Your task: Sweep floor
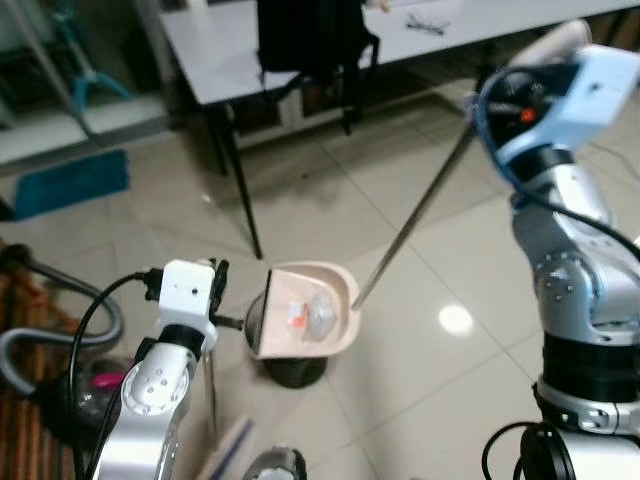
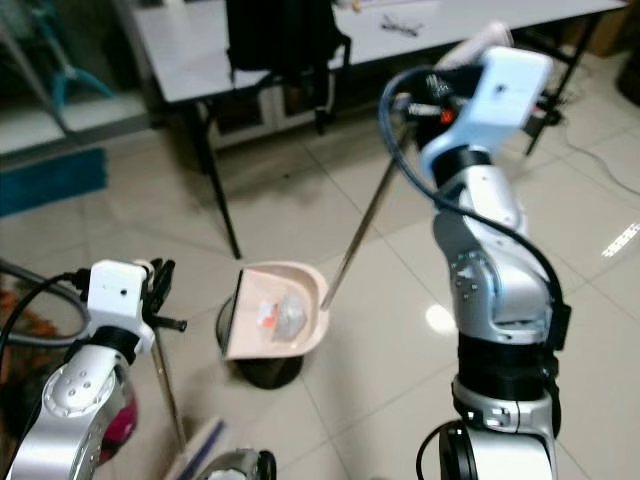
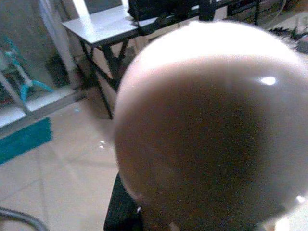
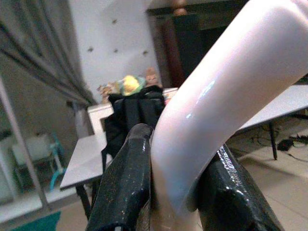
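A pale pink dustpan (image 1: pixel 340 300) hangs tilted over a small black bin (image 1: pixel 290 372), with bits of rubbish (image 1: pixel 308 315) lying in it. Its thin metal pole (image 1: pixel 415 215) slopes up to the right, ending in a pink handle (image 4: pixel 207 96). My right gripper (image 4: pixel 175 192) is shut on that handle, held high at the upper right. My left gripper (image 1: pixel 218 285) sits just left of the pan, shut on the broom's thin stick (image 1: pixel 210 395). The stick runs down to the broom head (image 2: pixel 195 450) at the bottom edge. In the left wrist view the broom's handle end is a close blur.
A grey table (image 1: pixel 215 55) with black legs (image 1: pixel 240 190) stands behind the bin, and a black backpack (image 1: pixel 305 35) rests on it. A grey vacuum hose (image 1: pixel 60 330) and a blue mat (image 1: pixel 70 185) lie to the left. Open tiled floor (image 1: pixel 420 380) is on the right.
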### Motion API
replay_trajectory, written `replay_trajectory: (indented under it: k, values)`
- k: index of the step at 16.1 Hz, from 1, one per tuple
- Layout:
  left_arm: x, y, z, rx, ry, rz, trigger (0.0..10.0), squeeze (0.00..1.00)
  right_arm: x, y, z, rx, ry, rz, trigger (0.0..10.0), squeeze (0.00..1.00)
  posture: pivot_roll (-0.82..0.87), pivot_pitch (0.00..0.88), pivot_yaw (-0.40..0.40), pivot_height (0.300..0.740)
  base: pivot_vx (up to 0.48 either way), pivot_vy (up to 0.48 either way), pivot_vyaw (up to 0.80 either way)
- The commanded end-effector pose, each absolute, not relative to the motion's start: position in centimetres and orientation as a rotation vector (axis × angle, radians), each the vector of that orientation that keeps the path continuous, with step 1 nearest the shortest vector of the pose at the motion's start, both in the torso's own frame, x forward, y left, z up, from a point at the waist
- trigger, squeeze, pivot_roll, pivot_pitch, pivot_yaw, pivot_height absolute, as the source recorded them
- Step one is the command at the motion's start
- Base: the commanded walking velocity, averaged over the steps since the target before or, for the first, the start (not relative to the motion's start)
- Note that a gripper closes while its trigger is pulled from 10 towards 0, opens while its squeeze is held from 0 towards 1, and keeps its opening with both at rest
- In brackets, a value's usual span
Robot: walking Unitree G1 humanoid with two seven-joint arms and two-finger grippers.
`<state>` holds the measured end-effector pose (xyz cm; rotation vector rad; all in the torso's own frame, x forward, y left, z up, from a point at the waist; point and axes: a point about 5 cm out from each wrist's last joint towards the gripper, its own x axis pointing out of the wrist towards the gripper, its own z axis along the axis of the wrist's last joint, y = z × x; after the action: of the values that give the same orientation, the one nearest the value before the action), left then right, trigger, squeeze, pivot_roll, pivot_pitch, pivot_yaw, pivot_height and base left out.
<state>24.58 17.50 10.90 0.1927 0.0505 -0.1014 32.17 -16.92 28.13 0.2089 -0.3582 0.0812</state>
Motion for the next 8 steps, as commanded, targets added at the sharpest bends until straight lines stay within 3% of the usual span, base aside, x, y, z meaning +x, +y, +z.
replay_trajectory:
  k: [1,8]
  values:
    - [24.75,17.20,11.74,0.199,0.015,-0.121,10.0,0.00,31.81,-17.68,29.07,0.213,-0.422,0.045,10.0,0.00,0.03,0.058,0.040,0.740,0.390,0.000,0.00]
    - [24.90,17.40,11.86,0.202,0.014,-0.118,10.0,0.00,32.19,-17.73,28.67,0.235,-0.411,0.053,10.0,0.00,0.04,0.065,0.037,0.740,0.390,0.000,0.00]
